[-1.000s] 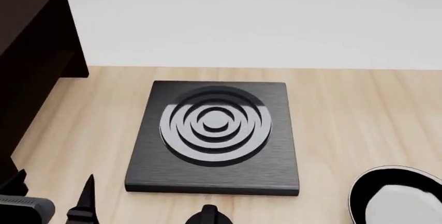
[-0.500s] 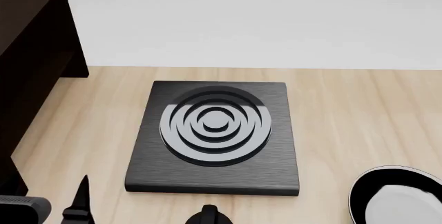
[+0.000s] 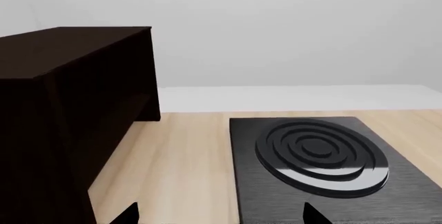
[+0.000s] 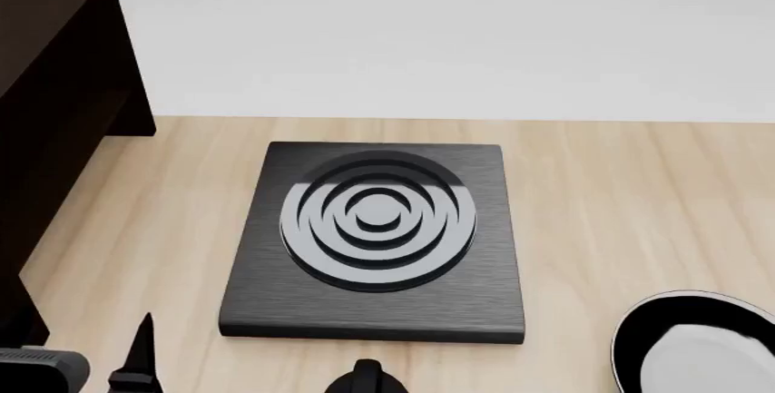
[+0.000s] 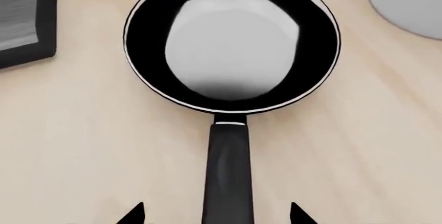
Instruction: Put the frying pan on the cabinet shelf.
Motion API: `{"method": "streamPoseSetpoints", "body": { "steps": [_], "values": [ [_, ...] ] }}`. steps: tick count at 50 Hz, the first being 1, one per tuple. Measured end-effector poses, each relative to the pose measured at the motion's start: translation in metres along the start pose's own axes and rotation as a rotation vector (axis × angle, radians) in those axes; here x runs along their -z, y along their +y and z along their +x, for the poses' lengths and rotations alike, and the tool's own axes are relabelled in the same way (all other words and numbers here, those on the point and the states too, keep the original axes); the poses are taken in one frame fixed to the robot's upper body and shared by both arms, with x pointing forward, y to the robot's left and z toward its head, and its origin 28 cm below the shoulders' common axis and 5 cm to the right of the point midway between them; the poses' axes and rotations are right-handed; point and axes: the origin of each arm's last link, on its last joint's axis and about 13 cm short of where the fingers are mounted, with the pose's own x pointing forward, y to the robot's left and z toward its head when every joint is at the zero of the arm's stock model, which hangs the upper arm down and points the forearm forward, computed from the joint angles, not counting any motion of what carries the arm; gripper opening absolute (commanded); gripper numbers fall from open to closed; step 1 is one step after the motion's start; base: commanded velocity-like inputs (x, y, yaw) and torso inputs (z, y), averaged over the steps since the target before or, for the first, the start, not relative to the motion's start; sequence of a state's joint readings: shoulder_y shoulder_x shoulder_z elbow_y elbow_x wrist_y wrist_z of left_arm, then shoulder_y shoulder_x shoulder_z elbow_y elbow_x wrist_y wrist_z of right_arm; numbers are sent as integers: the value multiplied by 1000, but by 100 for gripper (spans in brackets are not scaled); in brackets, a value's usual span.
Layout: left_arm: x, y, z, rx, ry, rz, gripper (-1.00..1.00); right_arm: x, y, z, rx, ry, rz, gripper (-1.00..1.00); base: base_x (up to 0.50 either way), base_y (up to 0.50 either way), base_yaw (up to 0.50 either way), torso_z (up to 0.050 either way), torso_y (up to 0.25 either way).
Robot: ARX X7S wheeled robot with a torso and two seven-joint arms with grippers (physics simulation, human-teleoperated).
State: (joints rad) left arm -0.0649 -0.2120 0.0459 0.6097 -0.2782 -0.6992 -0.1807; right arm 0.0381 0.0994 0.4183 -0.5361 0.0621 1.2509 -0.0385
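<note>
1. Our right gripper [image 5: 215,214] hangs with its jaws apart, straddling the handle of the frying pan [image 5: 232,43], which sits on the worktop [image 5: 76,146].
2. We should descend squarely and clamp mid-handle to avoid tipping.
3. The cabinet shelf [image 4: 54,93] waits at ten o'clock, past the hob plate [image 4: 376,239].
4. Our left gripper [image 3: 219,218] also stands apart.

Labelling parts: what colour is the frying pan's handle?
Glossy black, best seen in the right wrist view: the frying pan handle.

Hob plate [image 4: 373,243] mid-table; bare wood between it and cabinet [image 4: 54,93].
</note>
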Motion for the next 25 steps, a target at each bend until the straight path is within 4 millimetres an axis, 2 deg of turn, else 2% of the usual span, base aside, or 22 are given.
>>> {"method": "streamPoseSetpoints", "body": {
  "steps": [25],
  "values": [
    [1, 0, -1, -1, 5, 3, 100, 13, -1, 14, 22, 78, -19, 100, 0, 0, -1, 0, 0]
  ]
}}
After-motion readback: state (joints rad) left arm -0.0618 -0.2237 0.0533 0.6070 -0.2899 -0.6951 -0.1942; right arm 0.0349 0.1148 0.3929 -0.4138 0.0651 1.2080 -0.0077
